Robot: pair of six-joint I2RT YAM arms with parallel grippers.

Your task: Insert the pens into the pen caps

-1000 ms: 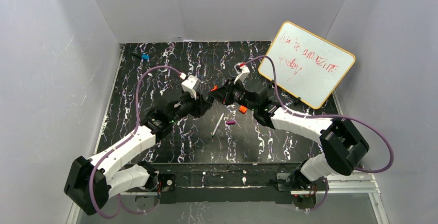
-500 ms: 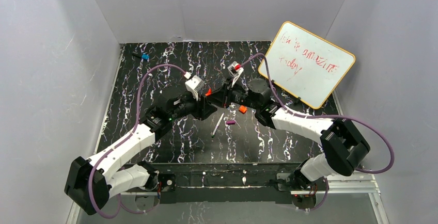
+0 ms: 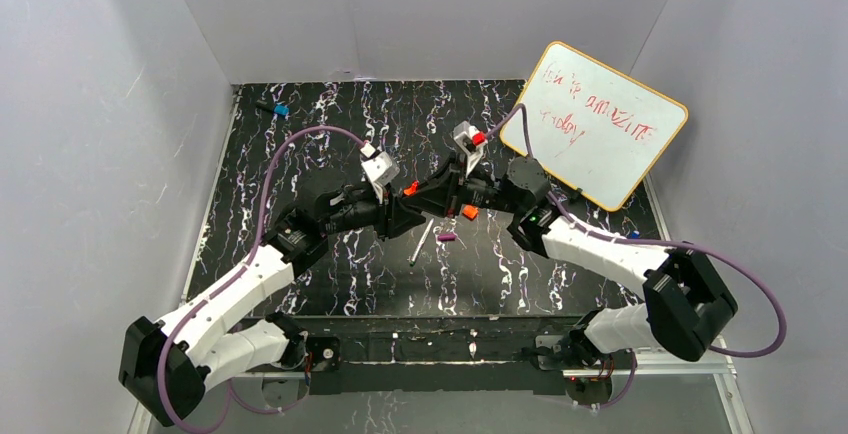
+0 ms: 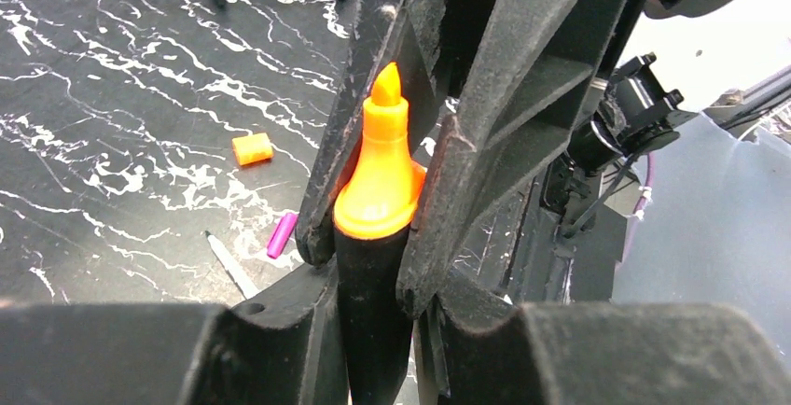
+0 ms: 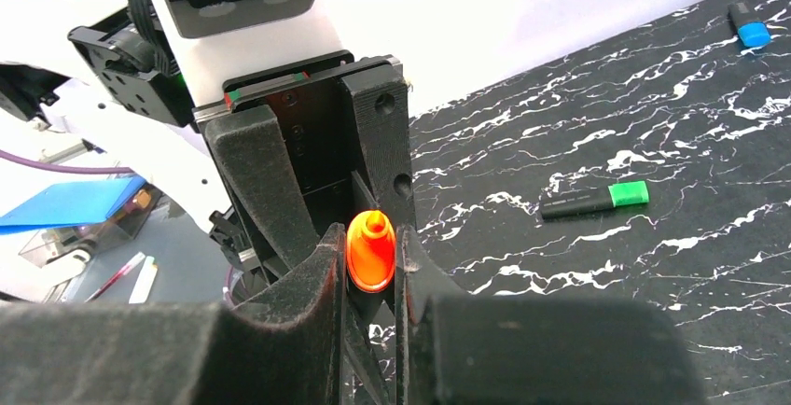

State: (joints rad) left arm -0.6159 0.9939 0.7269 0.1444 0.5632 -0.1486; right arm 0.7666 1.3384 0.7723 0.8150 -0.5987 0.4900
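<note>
A black marker with an orange tip [image 4: 378, 190] is held above the table between both grippers. My left gripper [image 4: 373, 284] is shut on its black body. From the opposite side my right gripper [image 5: 371, 256] is shut on the orange tip [image 5: 371, 254], one finger on each side. In the top view the two grippers meet at the orange tip [image 3: 410, 189]. On the table lie an orange cap [image 4: 252, 148], a purple cap [image 4: 281, 234] and a thin white pen [image 4: 231, 265]. A black marker with a green end [image 5: 595, 200] lies farther off.
A whiteboard [image 3: 595, 124] with red writing leans at the back right. A small blue object [image 3: 280, 110] lies at the far left of the black marbled table [image 3: 300, 154]. White walls enclose the table on three sides.
The two grippers have come together at mid-table. The right wrist has swung round, and its fingers now flank the orange tip. The things on the table have not moved.
</note>
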